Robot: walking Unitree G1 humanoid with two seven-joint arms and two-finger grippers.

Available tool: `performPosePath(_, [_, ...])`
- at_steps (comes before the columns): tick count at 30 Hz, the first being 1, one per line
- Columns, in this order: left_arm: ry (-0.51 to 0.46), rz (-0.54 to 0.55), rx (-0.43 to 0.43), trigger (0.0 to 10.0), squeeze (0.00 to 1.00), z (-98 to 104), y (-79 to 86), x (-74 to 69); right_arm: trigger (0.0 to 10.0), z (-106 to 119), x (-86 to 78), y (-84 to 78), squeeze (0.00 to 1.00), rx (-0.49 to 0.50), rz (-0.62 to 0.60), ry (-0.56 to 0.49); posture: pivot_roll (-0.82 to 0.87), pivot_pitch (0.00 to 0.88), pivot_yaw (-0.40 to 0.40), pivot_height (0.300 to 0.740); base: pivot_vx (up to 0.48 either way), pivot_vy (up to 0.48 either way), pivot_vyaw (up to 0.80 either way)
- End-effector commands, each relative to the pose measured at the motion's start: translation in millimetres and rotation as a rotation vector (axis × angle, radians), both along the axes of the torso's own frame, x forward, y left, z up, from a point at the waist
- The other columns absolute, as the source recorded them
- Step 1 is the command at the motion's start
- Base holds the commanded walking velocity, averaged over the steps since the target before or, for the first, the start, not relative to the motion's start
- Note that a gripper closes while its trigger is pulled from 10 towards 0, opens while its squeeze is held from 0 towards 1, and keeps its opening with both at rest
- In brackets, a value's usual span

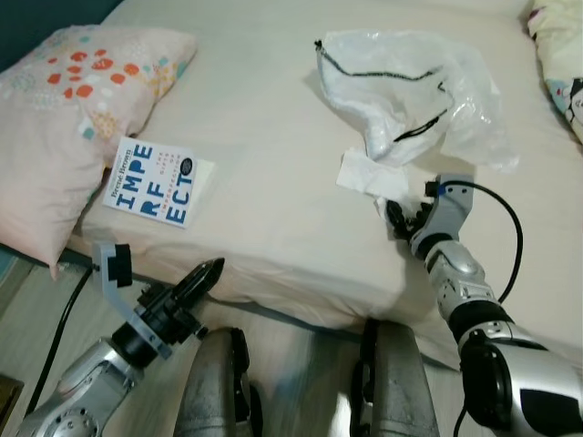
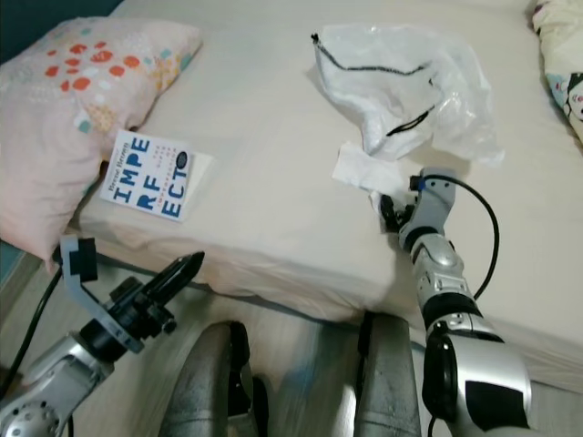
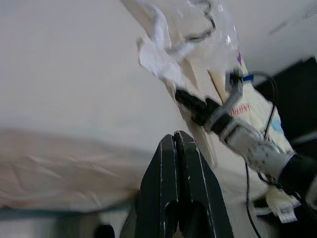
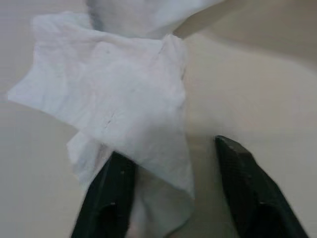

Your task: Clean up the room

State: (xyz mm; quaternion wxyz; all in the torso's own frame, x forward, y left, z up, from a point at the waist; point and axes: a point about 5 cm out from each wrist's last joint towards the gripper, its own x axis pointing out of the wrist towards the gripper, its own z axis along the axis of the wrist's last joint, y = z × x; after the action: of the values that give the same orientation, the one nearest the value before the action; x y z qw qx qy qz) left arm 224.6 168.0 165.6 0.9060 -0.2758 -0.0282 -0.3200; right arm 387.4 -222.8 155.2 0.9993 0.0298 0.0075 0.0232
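Tissue (image 4: pixel 119 94), white and crumpled, lies on the bed (image 1: pixel 273 137) near its front edge, just below a clear plastic bag (image 1: pixel 410 86) whose lower folds touch or overlap its far corner. The right gripper (image 4: pixel 176 191) is down at the tissue with its jaws spread wide: the near corner of the sheet drapes over one finger (image 4: pixel 106 196) while the other finger (image 4: pixel 247 188) stands on bare bedsheet beside it, so nothing is clamped yet. To do this pick well, I judge the fingers should press lightly into the soft bedding and close on the doubled, folded part of the tissue rather than on its thin loose edge, which could slip out or tear. Closing too deep risks pinching the sheet along with it, so a shallow bite looks safer. Lifting straight up first should show whether the bag comes along, since the two may be touching. The left gripper (image 1: pixel 205 276) hangs off the front of the bed with its fingers pressed together, empty, well apart from the work. A book (image 1: pixel 153 182) rests beside a flowered pillow (image 1: pixel 64 118) on the robot's left side of the bed.
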Motion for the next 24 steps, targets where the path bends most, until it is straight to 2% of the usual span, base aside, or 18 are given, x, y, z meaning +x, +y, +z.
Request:
performPosePath(1, [0.049, -0.021, 0.002, 10.0, 0.00, -7, -5.7, -7.2, 0.0, -17, -5.1, 9.6, 0.00, 0.035, 0.071, 0.042, 0.20, 0.479, 0.063, 0.579, 0.000, 0.000, 0.00])
performPosePath(6, [0.082, -0.042, -0.017, 10.0, 0.00, -14, -17.9, -10.7, 0.0, -12, -6.4, 15.6, 0.00, 0.070, 0.175, -0.019, 0.18, 0.441, 0.044, 0.579, 0.000, 0.000, 0.00])
performPosePath(10, [0.091, -0.047, -0.023, 10.0, 0.00, -17, -22.4, -10.9, 0.0, -10, -7.0, 17.6, 0.00, 0.071, 0.209, -0.046, 0.17, 0.422, 0.036, 0.579, 0.000, 0.000, 0.00])
performPosePath(13, [0.094, -0.052, -0.044, 10.0, 0.00, -25, -31.9, -2.6, 0.0, -9, -7.7, 20.3, 0.00, 0.073, 0.237, -0.063, 0.13, 0.347, 0.007, 0.579, 0.000, 0.000, 0.00])
performPosePath(18, [0.080, -0.062, -0.062, 10.0, 0.00, -27, -40.9, 6.2, 0.0, -6, -7.8, 23.9, 0.00, 0.103, 0.275, -0.088, 0.11, 0.294, -0.012, 0.579, 0.000, 0.000, 0.00])
performPosePath(19, [0.072, -0.066, -0.067, 10.0, 0.00, -27, -43.7, 10.3, 0.0, -6, -7.5, 30.2, 0.00, 0.152, 0.311, -0.088, 0.09, 0.253, -0.027, 0.579, 0.000, 0.000, 0.00])
performPosePath(20, [0.061, -0.067, -0.071, 10.0, 0.00, -28, -45.8, 14.0, 0.0, -8, -9.0, 44.3, 0.00, 0.183, 0.384, -0.088, 0.08, 0.234, -0.033, 0.579, 0.000, 0.000, 0.00])
performPosePath(21, [0.061, -0.067, -0.071, 10.0, 0.00, -28, -45.8, 14.0, 0.0, -8, -9.0, 44.3, 0.00, 0.183, 0.384, -0.088, 0.08, 0.234, -0.033, 0.579, 0.000, 0.000, 0.00])
performPosePath(22, [0.053, -0.064, -0.075, 10.0, 0.00, -28, -47.2, 18.1, 0.0, -10, -13.0, 63.0, 0.00, 0.226, 0.487, -0.088, 0.07, 0.211, -0.038, 0.579, 0.000, 0.000, 0.00])
performPosePath(23, [0.044, -0.056, -0.085, 10.0, 0.00, -28, -48.6, 23.8, 0.0, -15, -22.6, 88.3, 0.00, 0.270, 0.621, -0.083, 0.06, 0.170, -0.048, 0.579, 0.000, 0.000, 0.00])
performPosePath(24, [0.044, -0.056, -0.085, 10.0, 0.00, -28, -48.6, 23.8, 0.0, -15, -22.6, 88.3, 0.00, 0.270, 0.621, -0.083, 0.06, 0.170, -0.048, 0.579, 0.000, 0.000, 0.00])
